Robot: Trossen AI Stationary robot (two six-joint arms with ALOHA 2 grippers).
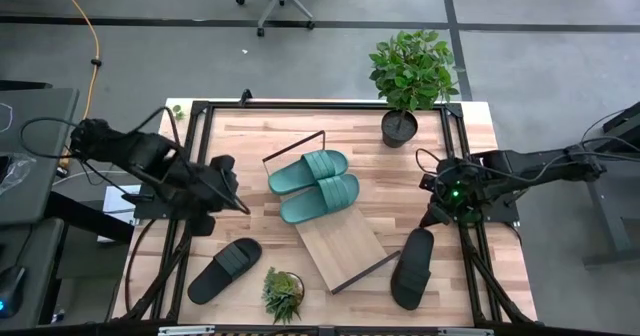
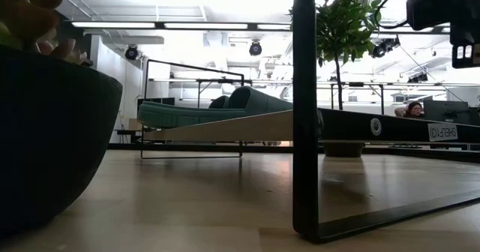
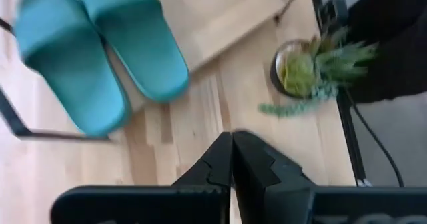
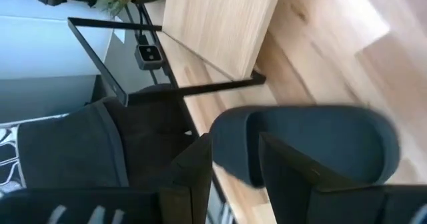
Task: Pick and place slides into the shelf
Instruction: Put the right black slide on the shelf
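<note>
The shelf (image 1: 342, 244), a slanted light-wood board on a black wire frame, stands mid-table. The teal pair (image 1: 318, 184) lies side by side on its far-left end, and also shows in the left wrist view (image 3: 100, 57) and the low view (image 2: 202, 113). One black slide (image 1: 225, 269) lies on the table at the near left. The other (image 1: 412, 266) lies at the near right. My left gripper (image 1: 238, 200) is shut and empty (image 3: 231, 144), left of the shelf. My right gripper (image 1: 438, 216) is open, and its fingers (image 4: 193, 174) are over the right black slide's far end (image 4: 313, 141). My right gripper stands over the far end of the right black slide (image 4: 237, 164). Whether the fingers touch it, I cannot tell. The slide lies flat on the table.
A tall potted plant (image 1: 405, 81) stands at the far right of the table. A small succulent pot (image 1: 283, 292) stands at the near edge between the black slides. A black metal frame (image 1: 200, 106) runs along the table's edges. Bare board (image 4: 220, 24) on the shelf's near-right end.
</note>
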